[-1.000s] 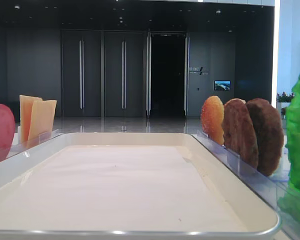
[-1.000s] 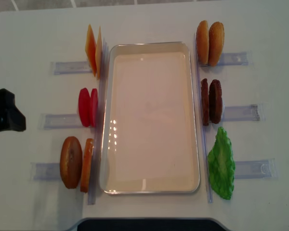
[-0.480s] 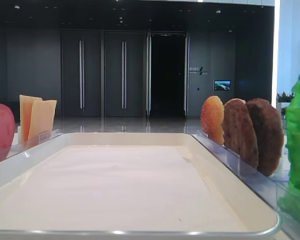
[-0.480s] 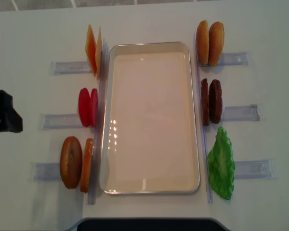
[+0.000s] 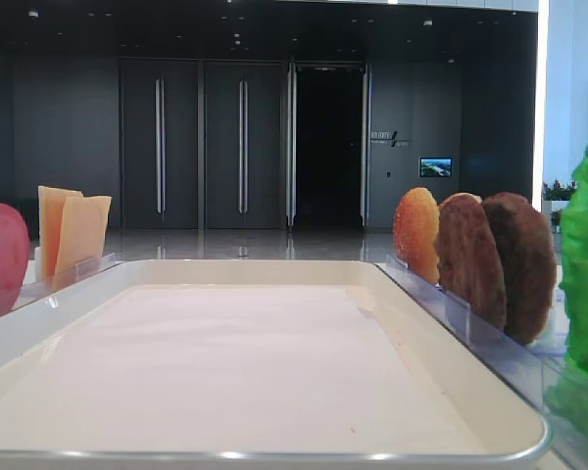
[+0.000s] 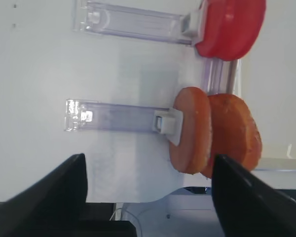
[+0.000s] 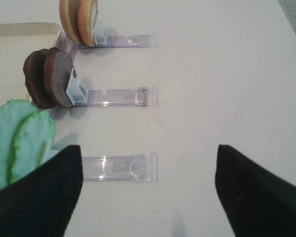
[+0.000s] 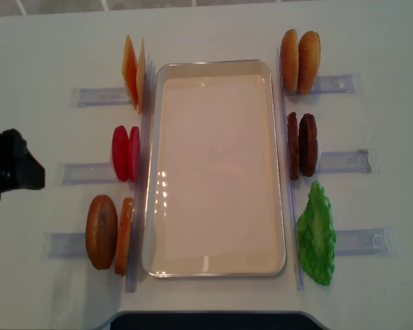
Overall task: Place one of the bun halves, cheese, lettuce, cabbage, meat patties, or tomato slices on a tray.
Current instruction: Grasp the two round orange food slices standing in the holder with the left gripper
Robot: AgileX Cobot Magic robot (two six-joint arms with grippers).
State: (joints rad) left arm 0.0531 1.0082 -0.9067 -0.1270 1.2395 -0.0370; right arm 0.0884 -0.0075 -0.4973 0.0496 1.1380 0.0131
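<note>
The large cream-white rectangular tray [image 8: 217, 168] lay bare in the middle of the white table [image 8: 48, 55], so nothing was placed yet. The golden-brown round bun halves [image 6: 214, 131] stood in their clear plastic rack [image 6: 113, 117]. The left tool [image 6: 148, 197] hovered nearby, fingers apart; the right tool [image 7: 148, 192] was spread too, holding nothing.

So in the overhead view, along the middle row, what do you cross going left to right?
left gripper → clear rack → tomato slices → tray → meat patties → second clear rack.
</note>
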